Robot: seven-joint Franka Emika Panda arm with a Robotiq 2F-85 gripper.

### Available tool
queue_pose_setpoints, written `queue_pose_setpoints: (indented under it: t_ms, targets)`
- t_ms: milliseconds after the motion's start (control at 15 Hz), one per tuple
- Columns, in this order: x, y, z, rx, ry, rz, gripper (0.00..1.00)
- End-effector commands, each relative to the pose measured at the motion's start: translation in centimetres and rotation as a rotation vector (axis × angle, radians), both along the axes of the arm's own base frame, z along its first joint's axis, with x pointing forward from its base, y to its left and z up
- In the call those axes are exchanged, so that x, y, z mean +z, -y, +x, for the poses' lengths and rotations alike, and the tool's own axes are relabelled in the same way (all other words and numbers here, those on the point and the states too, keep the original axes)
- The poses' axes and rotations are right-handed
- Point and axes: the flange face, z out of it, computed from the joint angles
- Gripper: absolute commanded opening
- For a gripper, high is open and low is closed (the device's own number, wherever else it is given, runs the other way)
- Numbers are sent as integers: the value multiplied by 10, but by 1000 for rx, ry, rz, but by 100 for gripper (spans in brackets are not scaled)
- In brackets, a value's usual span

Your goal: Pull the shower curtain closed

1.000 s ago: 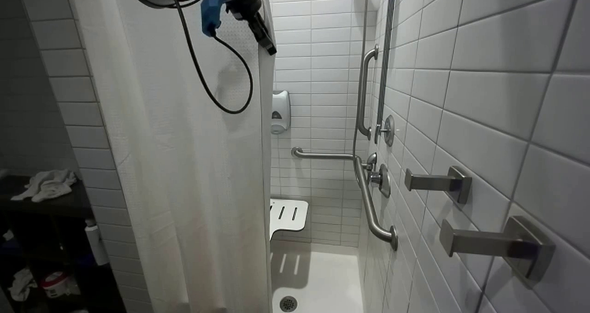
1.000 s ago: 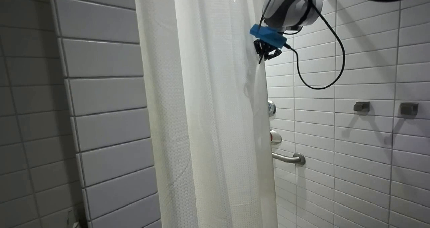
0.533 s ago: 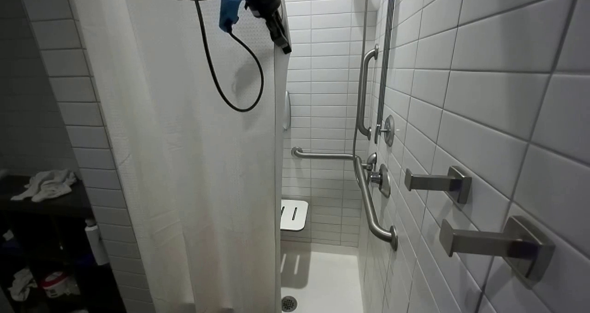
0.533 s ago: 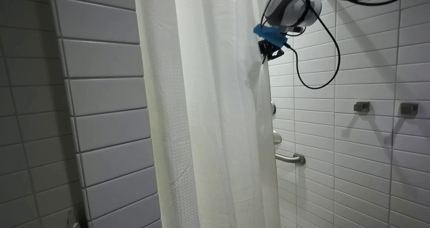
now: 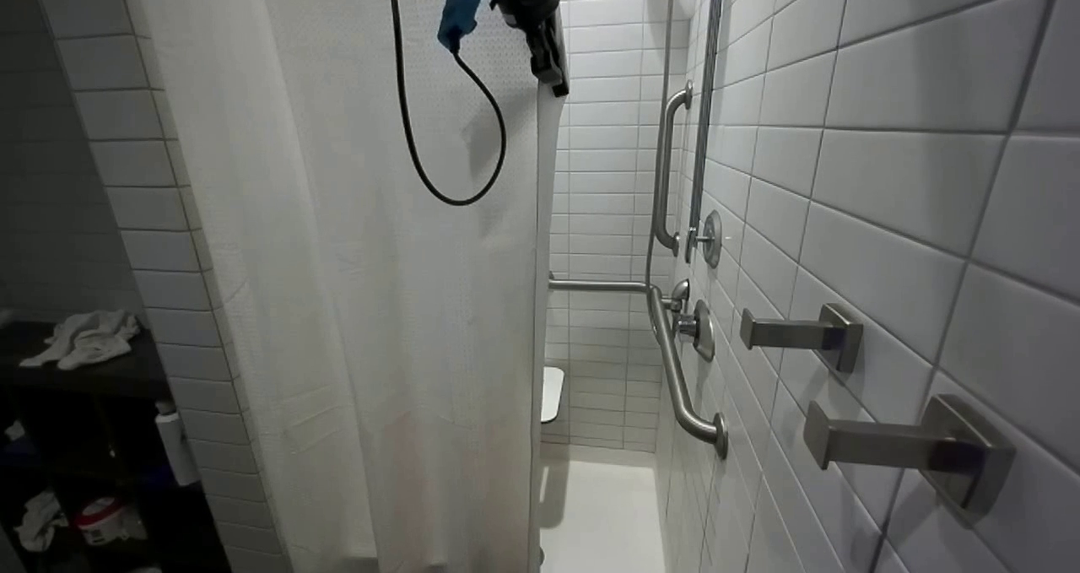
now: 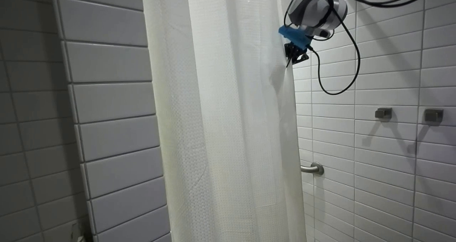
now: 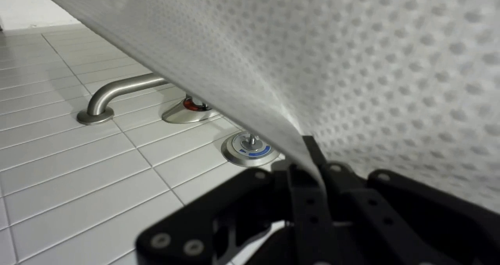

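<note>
In an exterior view, you have the shower curtain (image 5: 422, 320) hanging in soft vertical folds beside the tiled wall end (image 5: 164, 252). Your gripper (image 5: 553, 82), angled downward, is clenched on the curtain's free edge, high up. Between that edge and the side wall (image 5: 894, 193) there is a gap, showing the shower floor (image 5: 603, 514), a sliver of white seat (image 5: 552, 394) and steel grab bars (image 5: 672, 370). Two metal hooks (image 5: 789, 334) project from the side wall.

In an exterior view, the curtain fills the middle; your gripper, below a blue-wrapped part (image 6: 295, 37), is at the free edge, past which one grab bar end shows.

In the wrist view, you can confirm the grasp: the curtain's edge is pinched between the black fingers (image 7: 305, 210), its dimpled fabric spreading away from them. Two round valve plates (image 7: 250, 151) are on the side wall beyond, one marked in blue.
</note>
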Motion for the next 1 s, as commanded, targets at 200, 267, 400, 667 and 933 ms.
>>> queue_pose_setpoints:
  t_ms: [200, 267, 400, 667, 933]
  targets:
    - [-3, 46, -5, -70, -2, 82, 0]
    - [-5, 51, -4, -79, -4, 92, 0]
    - [-6, 63, -6, -91, 2, 132, 0]
    - [-4, 84, -10, -120, 17, 204, 0]
    - [-2, 106, -16, -155, 19, 252, 0]
